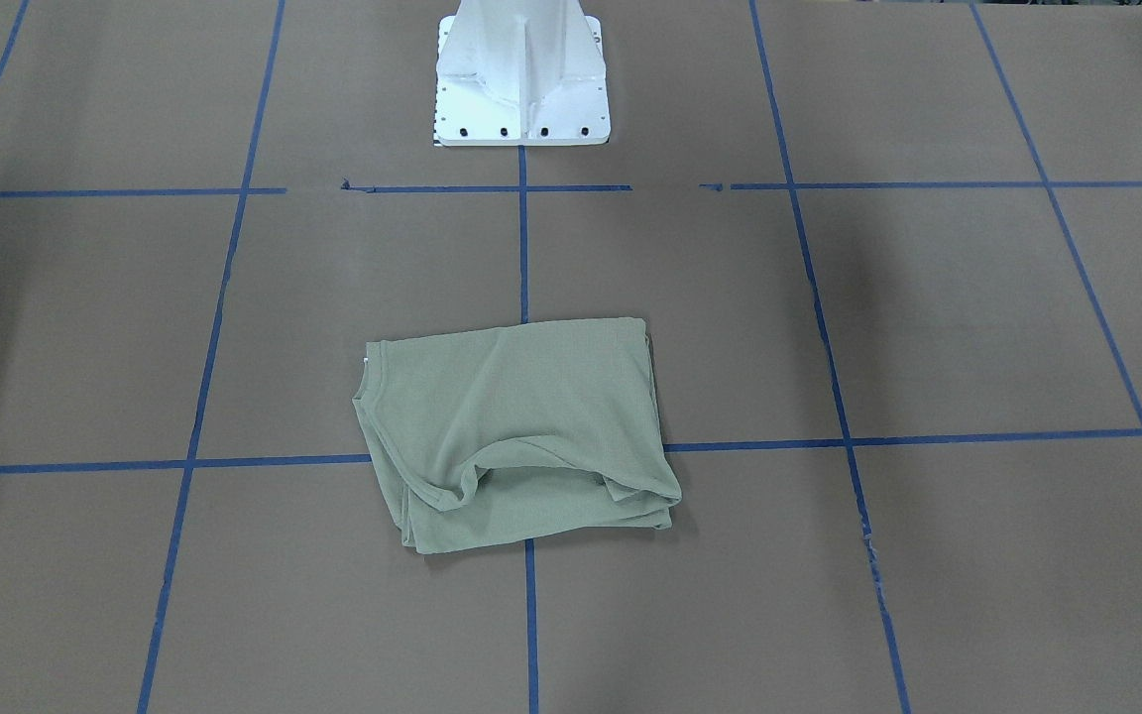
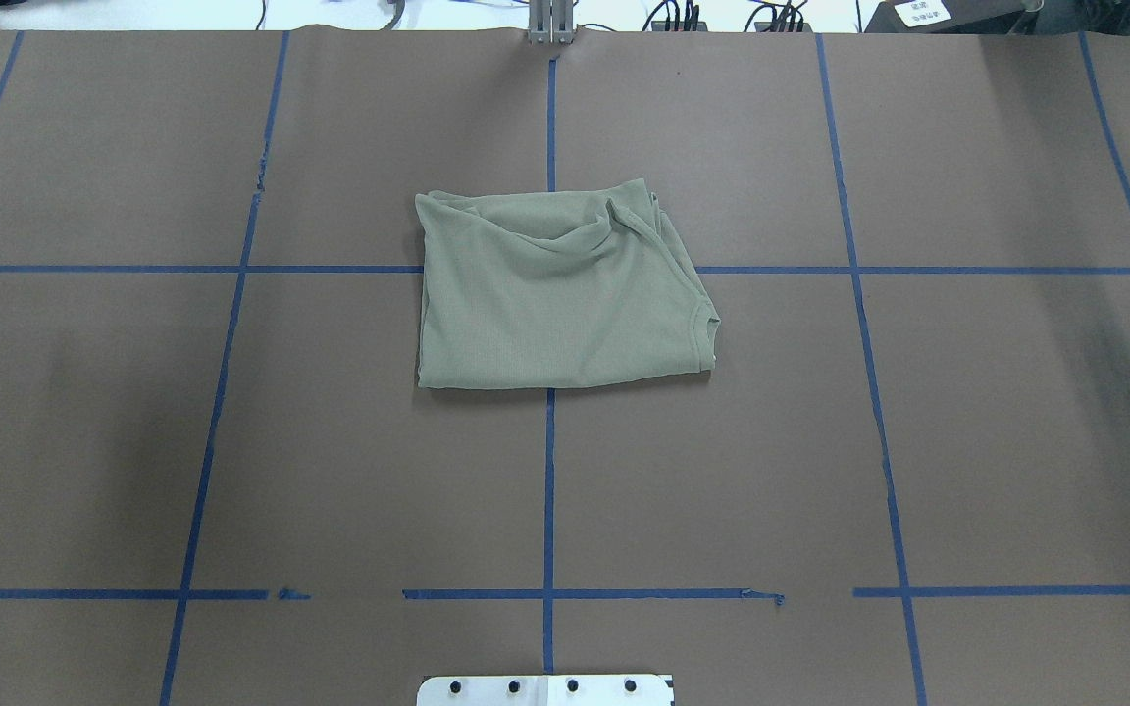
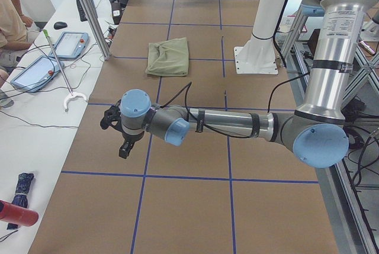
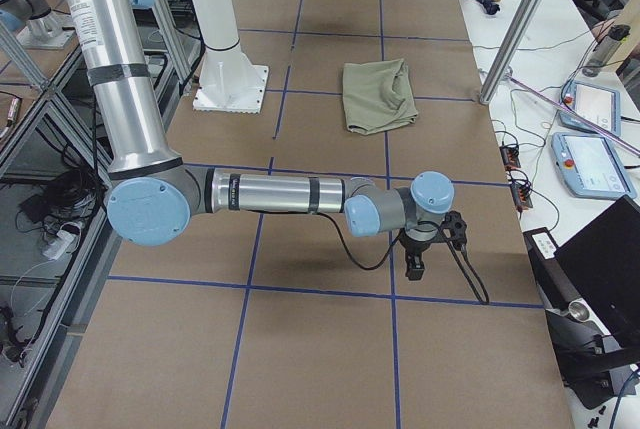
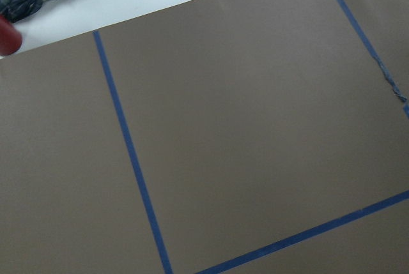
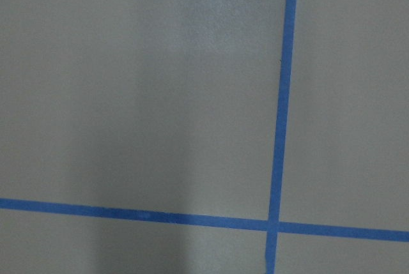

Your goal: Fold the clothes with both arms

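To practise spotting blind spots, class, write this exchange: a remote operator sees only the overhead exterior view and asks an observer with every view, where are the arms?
Observer: The left arm is stretched high over the table at the end on the robot's left, far from the shirt.
Operator: And the right one?
Observer: The right arm reaches over the opposite end, its pincer pointing down.
Operator: Open or shut?
Observer: Too small to tell; its wrist view shows only brown paper and blue tape.

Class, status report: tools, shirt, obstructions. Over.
Tools: left tool and right tool hover away from shirt; state unclear. Shirt folded, one edge rumpled. Nothing around it.
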